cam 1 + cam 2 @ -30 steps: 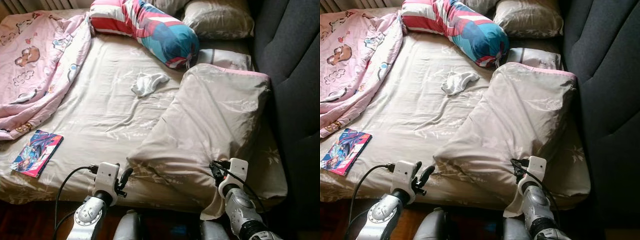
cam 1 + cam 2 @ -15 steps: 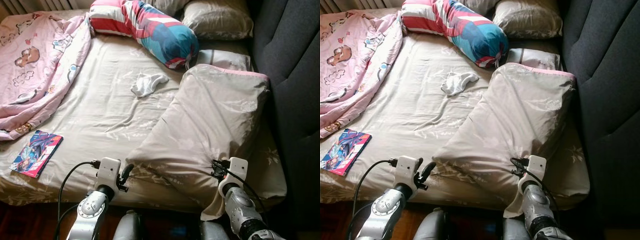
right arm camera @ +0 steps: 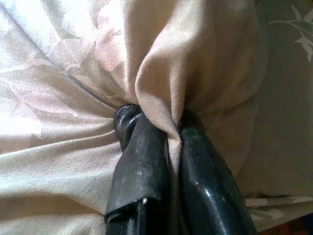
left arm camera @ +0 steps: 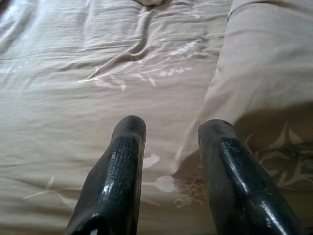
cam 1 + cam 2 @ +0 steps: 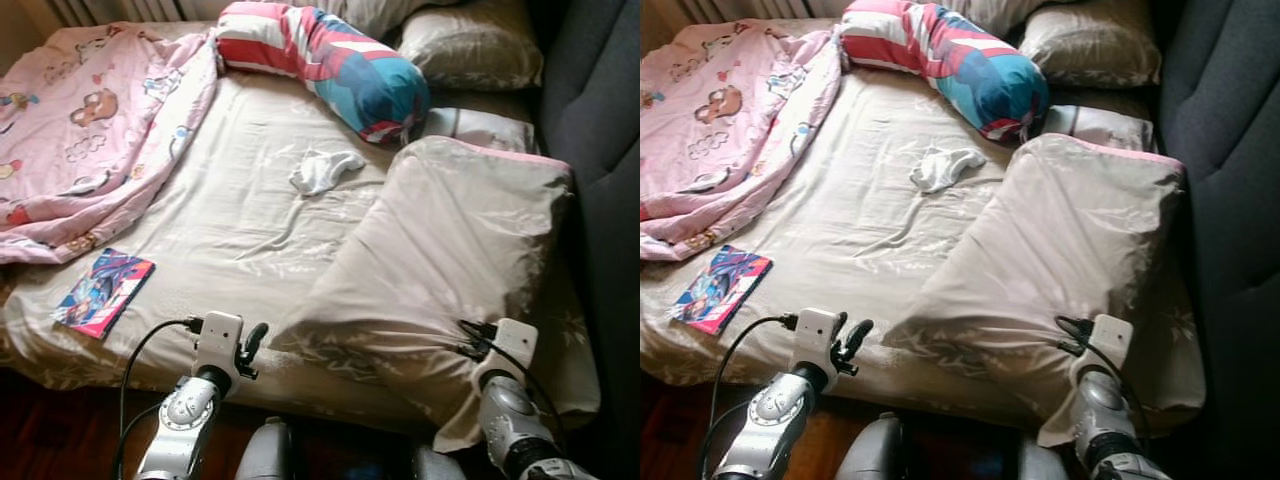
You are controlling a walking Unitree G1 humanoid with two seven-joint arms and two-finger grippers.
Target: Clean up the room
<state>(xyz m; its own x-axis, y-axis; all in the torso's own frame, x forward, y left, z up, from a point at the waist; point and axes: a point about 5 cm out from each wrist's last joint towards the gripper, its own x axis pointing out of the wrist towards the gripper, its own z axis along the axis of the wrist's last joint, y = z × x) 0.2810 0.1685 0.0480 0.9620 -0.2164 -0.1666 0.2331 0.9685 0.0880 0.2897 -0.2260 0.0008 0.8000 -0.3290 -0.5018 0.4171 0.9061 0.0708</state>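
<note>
Beige floral sheeting covers the bed (image 5: 220,230), which runs up to a dark padded headboard (image 5: 600,110) on our right. From the head views we see a pink cartoon-print blanket (image 5: 90,140) bunched on the far left, a red, white and blue bolster (image 5: 330,60) lying across the far end, a beige pillow (image 5: 470,45) beside it, a small white cloth (image 5: 322,170) near the middle of the sheet, and a colourful book (image 5: 103,293) flat near the left front edge. A large beige blanket (image 5: 450,260) lies at the right front, with one corner reaching toward the bed's front edge. Our left wrist view adds detail the head views lack: our left hand (image 4: 168,166) hovers over the sheet with its two fingers spread apart and nothing between them, the near corner of the large beige blanket reaching in from the right. Our right wrist view shows our right hand (image 3: 168,147) with both fingers pressed together on a bunched fold of that blanket's fabric, at its front right edge.
</note>
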